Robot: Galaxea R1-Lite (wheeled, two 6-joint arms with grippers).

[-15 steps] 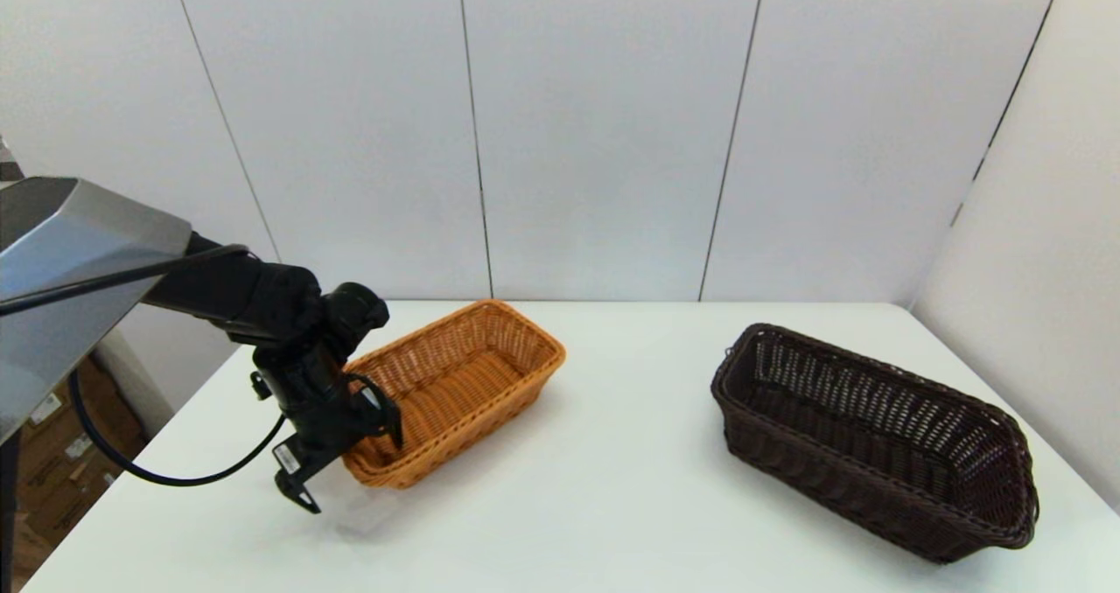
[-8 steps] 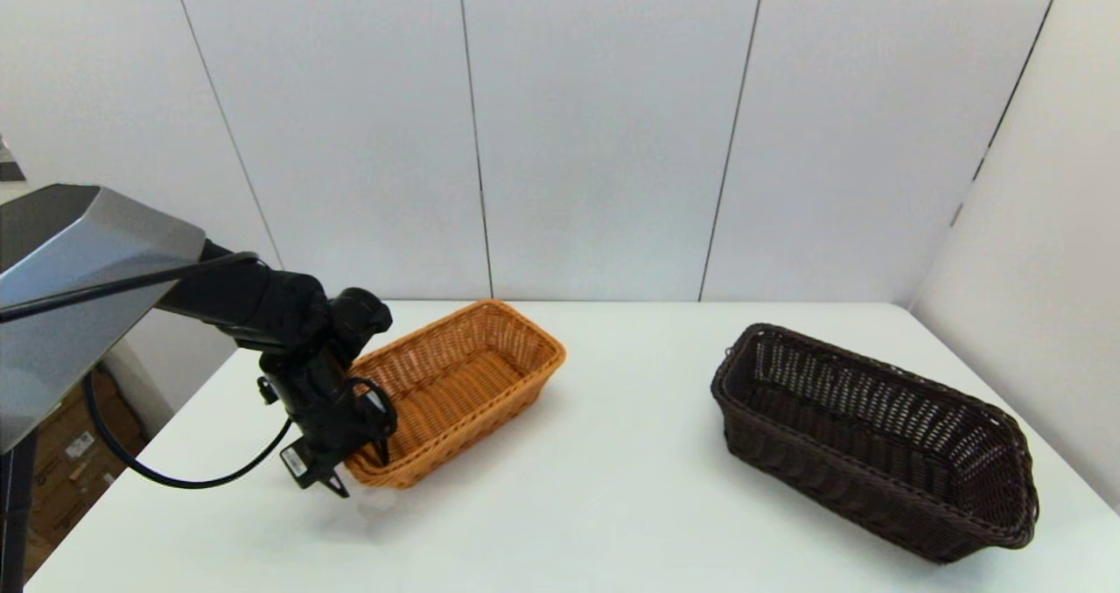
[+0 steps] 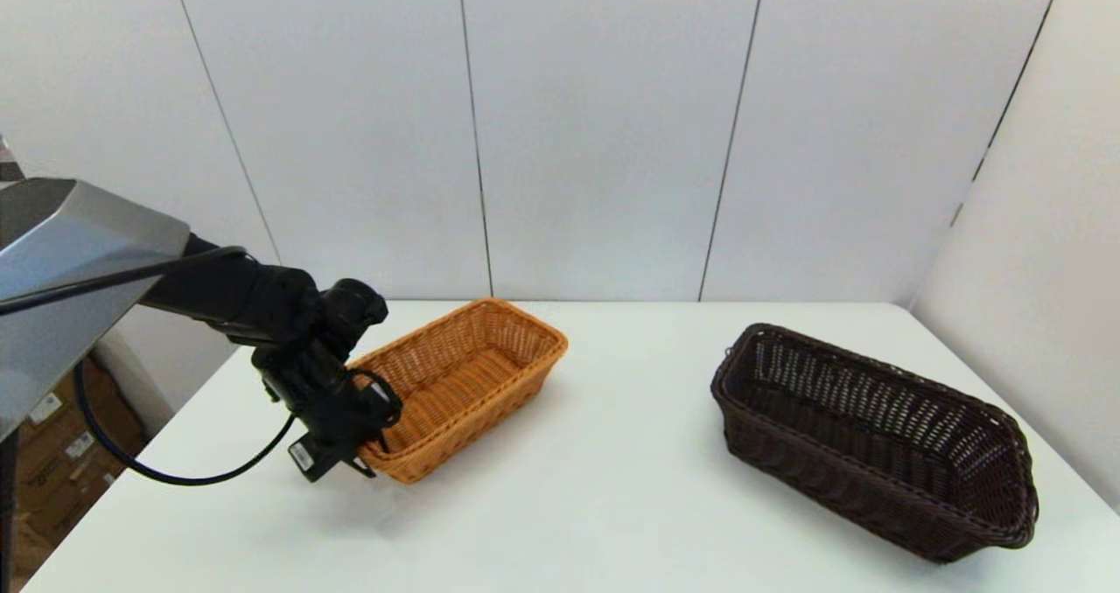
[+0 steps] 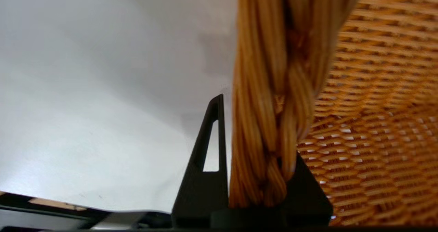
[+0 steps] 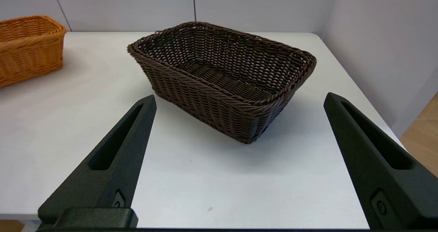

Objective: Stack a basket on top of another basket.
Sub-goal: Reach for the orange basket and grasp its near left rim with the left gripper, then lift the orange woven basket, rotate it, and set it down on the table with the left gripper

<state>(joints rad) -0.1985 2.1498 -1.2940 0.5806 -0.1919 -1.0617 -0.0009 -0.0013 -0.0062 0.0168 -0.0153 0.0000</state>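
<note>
Left gripper (image 3: 363, 453) is pinching the orange-tan rectangular woven wicker basket (image 3: 464, 383) by its stiff braided rim at lower left of frame, looking light, while the right gripper (image 5: 236, 163) is sitting wide open near the dark brown rectangular open-weave wicker basket (image 3: 875, 440).

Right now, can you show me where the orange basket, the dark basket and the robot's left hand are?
orange-tan wicker basket (image 3: 490, 357), head view, on its inner far wall.
dark brown wicker basket (image 5: 219, 102), right wrist view, on its near outer wall.
left hand (image 3: 366, 453), head view, between its fingertips at the orange basket's near rim.
</note>
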